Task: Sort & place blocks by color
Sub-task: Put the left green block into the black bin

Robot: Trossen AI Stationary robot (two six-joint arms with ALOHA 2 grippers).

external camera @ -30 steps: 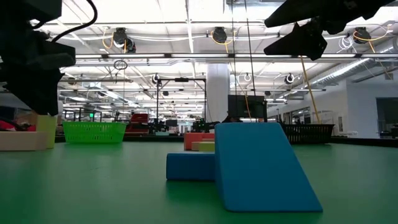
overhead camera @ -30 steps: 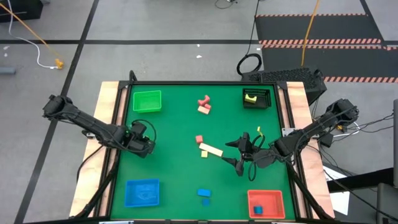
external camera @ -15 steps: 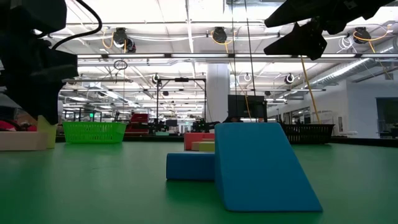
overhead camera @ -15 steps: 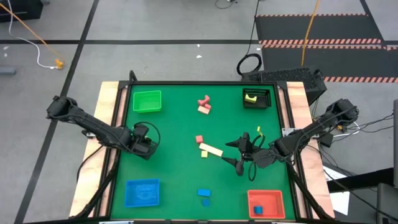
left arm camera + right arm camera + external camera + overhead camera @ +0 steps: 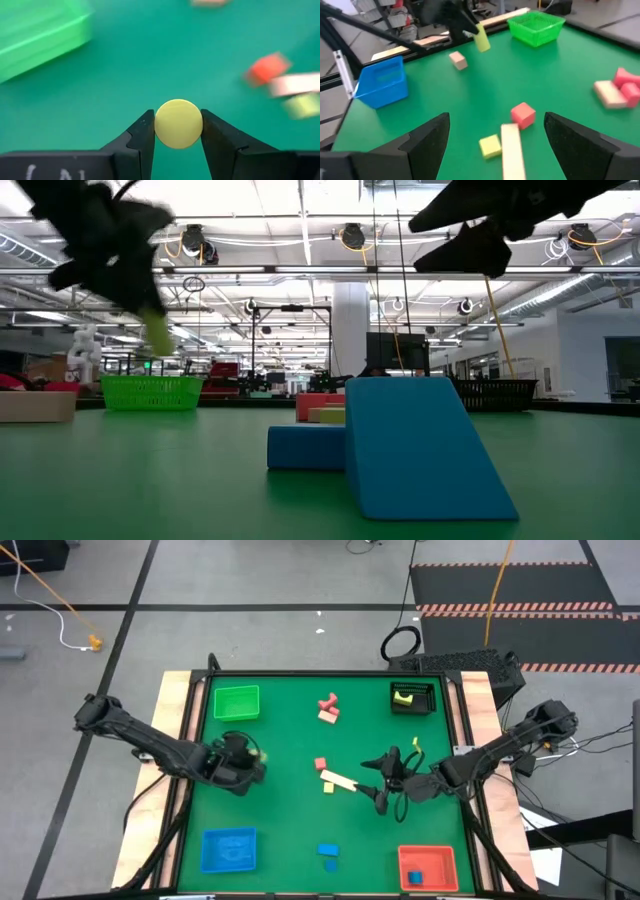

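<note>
Overhead, left gripper point(image 5: 252, 757) vague; wrist view shows it pinching yellow cylinder point(image 5: 178, 123); right gripper point(image 5: 496, 137) spread

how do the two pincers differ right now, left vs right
The left pincer is shut on a yellow block with a round face, held above the table near its left side. The right pincer is wide open and empty, over the mat on the table's right, facing the long cream bar and a small yellow cube. Both hang off the surface.
</note>
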